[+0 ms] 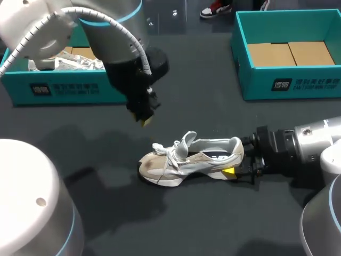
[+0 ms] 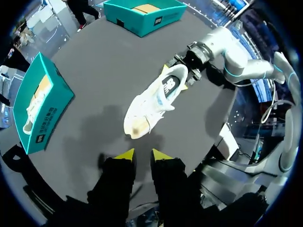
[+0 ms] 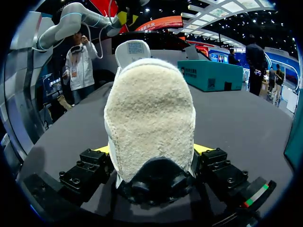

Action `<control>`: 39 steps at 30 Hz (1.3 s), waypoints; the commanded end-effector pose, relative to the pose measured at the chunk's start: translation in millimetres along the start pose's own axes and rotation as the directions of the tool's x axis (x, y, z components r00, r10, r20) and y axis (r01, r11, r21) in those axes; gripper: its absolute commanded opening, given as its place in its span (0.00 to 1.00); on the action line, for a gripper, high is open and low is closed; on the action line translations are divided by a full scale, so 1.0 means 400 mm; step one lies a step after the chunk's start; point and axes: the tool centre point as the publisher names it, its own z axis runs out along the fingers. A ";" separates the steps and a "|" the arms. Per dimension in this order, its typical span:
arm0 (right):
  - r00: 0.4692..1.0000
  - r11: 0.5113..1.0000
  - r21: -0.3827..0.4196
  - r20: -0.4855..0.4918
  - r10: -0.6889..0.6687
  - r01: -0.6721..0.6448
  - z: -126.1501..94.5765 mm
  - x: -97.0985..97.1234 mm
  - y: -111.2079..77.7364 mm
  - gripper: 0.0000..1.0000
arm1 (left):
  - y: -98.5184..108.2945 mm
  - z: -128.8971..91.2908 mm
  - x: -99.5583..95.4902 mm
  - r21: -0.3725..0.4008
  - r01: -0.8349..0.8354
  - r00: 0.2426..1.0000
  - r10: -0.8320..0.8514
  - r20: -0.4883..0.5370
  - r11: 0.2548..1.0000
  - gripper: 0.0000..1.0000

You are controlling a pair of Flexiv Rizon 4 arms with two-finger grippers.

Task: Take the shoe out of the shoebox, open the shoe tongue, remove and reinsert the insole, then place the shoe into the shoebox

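Right wrist view puts the right fingers (image 3: 202,148) on either side of the heel of the sneaker (image 3: 149,109). Their yellow tips press against its two flanks, so they have it clamped, spread only as wide as the heel. The left fingers (image 2: 124,154), seen from the left wrist, stand a small gap apart with nothing between them, hanging above the dark surface (image 2: 94,71).

The sneaker sits upright on its sole near the middle of the surface, outside both boxes. Its long axis runs across the robot's front, heel toward the right arm and toe toward the left. From the left fingers it lies ahead and below, toe end nearest, with laces and tongue just beyond. The left arm is the free one and the nearer to the tongue, so I judge that opening the tongue falls to it while the right steadies the heel.

Farther out, two teal boxes stand open at the far side, well apart. The right shoebox (image 1: 256,80) shows only its brown cardboard floor. The left shoebox (image 1: 16,85) holds a white sneaker.
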 end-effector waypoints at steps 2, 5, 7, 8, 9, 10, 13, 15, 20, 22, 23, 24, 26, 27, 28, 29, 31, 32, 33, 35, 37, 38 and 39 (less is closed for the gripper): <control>1.000 1.000 0.004 0.002 0.001 -0.001 0.004 0.001 0.000 0.00 | 0.001 -0.001 -0.006 0.018 -0.480 0.876 0.480 -0.050 0.877 0.00; 1.000 1.000 0.004 0.002 0.001 -0.001 0.004 0.001 0.000 0.00 | 0.001 -0.001 -0.006 0.018 -0.480 0.876 0.480 -0.050 0.877 0.00; 1.000 1.000 0.004 0.002 0.001 -0.001 0.004 0.001 0.000 0.00 | -0.010 -0.004 -0.006 0.035 -0.501 0.864 0.502 -0.044 0.865 0.00; 1.000 1.000 0.004 0.002 0.001 -0.001 0.004 0.001 0.000 0.00 | -0.022 -0.006 -0.004 0.034 -0.517 0.853 0.519 -0.059 0.855 0.00; 1.000 1.000 0.004 0.002 0.001 -0.001 0.004 0.001 0.000 0.00 | -0.034 -0.006 -0.001 0.031 -0.543 0.835 0.544 -0.077 0.839 0.00; 1.000 1.000 0.004 0.002 0.001 -0.001 0.004 0.001 0.000 0.00 | -0.046 -0.003 0.003 0.041 -0.560 0.825 0.561 -0.064 0.828 0.00; 1.000 1.000 0.004 0.002 0.001 -0.001 0.004 0.001 0.000 0.00 | -0.076 0.013 0.019 0.035 -0.616 0.785 0.617 -0.057 0.787 0.00; 1.000 1.000 0.004 0.002 0.001 -0.001 0.004 0.001 0.000 0.00 | -0.099 0.024 0.036 0.028 -0.644 0.762 0.645 -0.055 0.764 0.00; 1.000 1.000 0.004 0.002 0.001 -0.001 0.004 0.001 0.000 0.00 | -0.161 0.050 0.079 0.062 -0.696 0.712 0.699 -0.068 0.715 0.00; 1.000 1.000 0.004 0.002 0.001 -0.001 0.004 0.001 0.000 0.00 | -0.178 0.057 0.088 0.076 -0.708 0.695 0.712 -0.096 0.702 0.00; 1.000 1.000 0.004 0.002 0.001 -0.001 0.004 0.001 0.000 0.00 | -0.178 0.057 0.088 0.076 -0.708 0.695 0.712 -0.096 0.702 0.00; 1.000 1.000 0.004 0.002 0.001 -0.001 0.004 0.001 0.000 0.00 | -0.178 0.057 0.088 0.076 -0.708 0.695 0.712 -0.096 0.702 0.00; 1.000 1.000 0.004 0.002 0.001 -0.001 0.004 0.001 0.000 0.00 | -0.178 0.057 0.088 0.076 -0.708 0.695 0.712 -0.096 0.702 0.00; 1.000 1.000 0.004 0.002 0.001 -0.001 0.004 0.001 0.000 0.00 | -0.178 0.057 0.088 0.076 -0.708 0.695 0.712 -0.096 0.702 0.00; 1.000 1.000 0.004 0.002 0.001 -0.001 0.004 0.001 0.000 0.00 | -0.178 0.057 0.088 0.076 -0.708 0.695 0.712 -0.096 0.702 0.00; 1.000 1.000 0.004 0.002 0.001 -0.001 0.004 0.001 0.000 0.00 | -0.178 0.057 0.088 0.076 -0.708 0.695 0.712 -0.096 0.702 0.00; 1.000 1.000 0.004 0.002 0.001 -0.001 0.004 0.001 0.000 0.00 | -0.178 0.057 0.088 0.076 -0.708 0.695 0.712 -0.096 0.702 0.00; 1.000 1.000 0.004 0.002 0.001 -0.001 0.004 0.001 0.000 0.00 | -0.178 0.057 0.088 0.076 -0.708 0.695 0.712 -0.096 0.702 0.00; 1.000 1.000 0.004 0.002 0.001 -0.001 0.004 0.001 0.000 0.00 | -0.178 0.057 0.088 0.076 -0.708 0.695 0.712 -0.096 0.702 0.00; 1.000 1.000 0.004 0.002 0.001 -0.001 0.004 0.001 0.000 0.00 | -0.184 0.071 0.099 0.075 -0.712 0.695 0.716 -0.062 0.698 0.00; 1.000 1.000 0.004 0.002 0.001 -0.001 0.004 0.001 0.000 0.00 | -0.203 0.092 0.116 0.078 -0.716 0.690 0.720 -0.071 0.694 0.00; 1.000 1.000 0.004 0.002 0.001 -0.001 0.004 0.001 0.000 0.00 | -0.212 0.104 0.124 0.073 -0.722 0.687 0.725 -0.047 0.688 0.00; 1.000 1.000 0.004 0.002 0.001 -0.001 0.004 0.001 0.000 0.00 | -0.221 0.116 0.131 0.075 -0.733 0.675 0.736 -0.049 0.677 0.00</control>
